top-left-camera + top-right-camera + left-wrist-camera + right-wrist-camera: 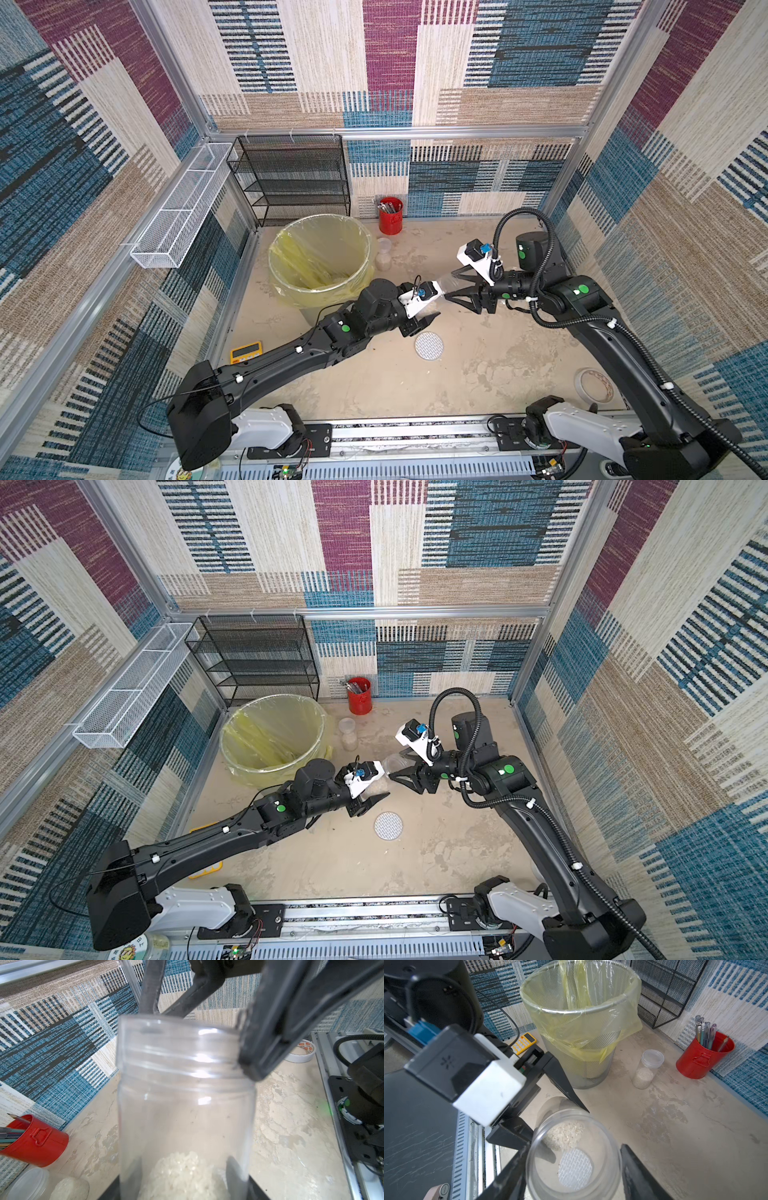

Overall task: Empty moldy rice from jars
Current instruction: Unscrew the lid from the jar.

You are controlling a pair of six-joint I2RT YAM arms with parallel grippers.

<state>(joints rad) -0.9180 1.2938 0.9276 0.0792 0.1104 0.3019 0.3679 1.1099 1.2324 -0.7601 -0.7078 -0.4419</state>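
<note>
**Caller:** Start at the near edge. What's under you?

**Me:** The lid [429, 345] lies flat on the table [478, 374], beneath the jar I'm carrying. Above it my left gripper [569, 1135] is clamped on the base end of the open jar [185, 1095]. The jar is tilted, mouth pointing up and to the right. The moldy rice [182, 1172] is heaped at the base end, inside that grip.

**Caller:** And the right side?

**Me:** My right gripper [449, 283] straddles the threaded neck. One finger looks to be against the plastic, but I cannot tell whether the pair is really squeezing.

**Caller:** Where's the danger?

**Me:** Right here, I reckon. The mouth is over bare table, not over the bin. Dip it too early and grains run out onto the table. The clear wall looks slick, so the jar could roll in my left grip. And if one arm pulls while the other holds on, the jar may twist loose.

**Caller:** Farther back?

**Me:** The bin [591, 1064] stands far left, with its yellow liner [591, 1028] draped loosely over the rim, so a finger could snag it. Just right of the bin stands a small lidded jar [646, 1068] with rice in it, and beyond that the red cup [702, 1061]. A wide swing could topple either one.
</note>
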